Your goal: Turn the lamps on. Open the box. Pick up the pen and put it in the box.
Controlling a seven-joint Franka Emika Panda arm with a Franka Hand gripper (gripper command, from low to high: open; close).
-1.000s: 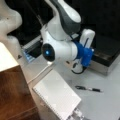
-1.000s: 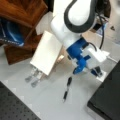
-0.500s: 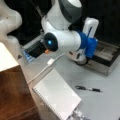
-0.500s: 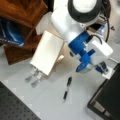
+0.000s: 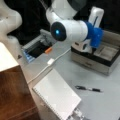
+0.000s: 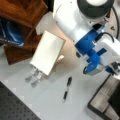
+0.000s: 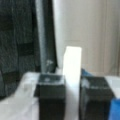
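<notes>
Arm (image 5: pixel 70 30) has swung toward a front view's right over the last second and now sits over the box (image 5: pixel 92 62), where a second ago it hung nearer the tray (image 5: pixel 33 48). In a front view the gripper (image 6: pixel 96 71) has likewise risen near the box (image 6: pixel 100 102) corner at bottom right. The box looks open: we see pale inner compartments and a beige lid lining standing up at the back, so we judge the opening step done or finishing. The lamp (image 5: pixel 6 58) sits at a front view's left edge; lit or not, we cannot tell. The notebook (image 5: pixel 57 97) has not moved. In the wrist view the gripper (image 7: pixel 72 92) has both dark fingers (image 7: pixel 50 92) close against a white tag (image 7: pixel 72 62), which fills the gap, so the jaws look to be pinching it. The pen (image 5: pixel 88 88) has not moved: it lies flat on the table, well apart from the gripper, between notebook and box in both front views (image 6: pixel 67 88).
</notes>
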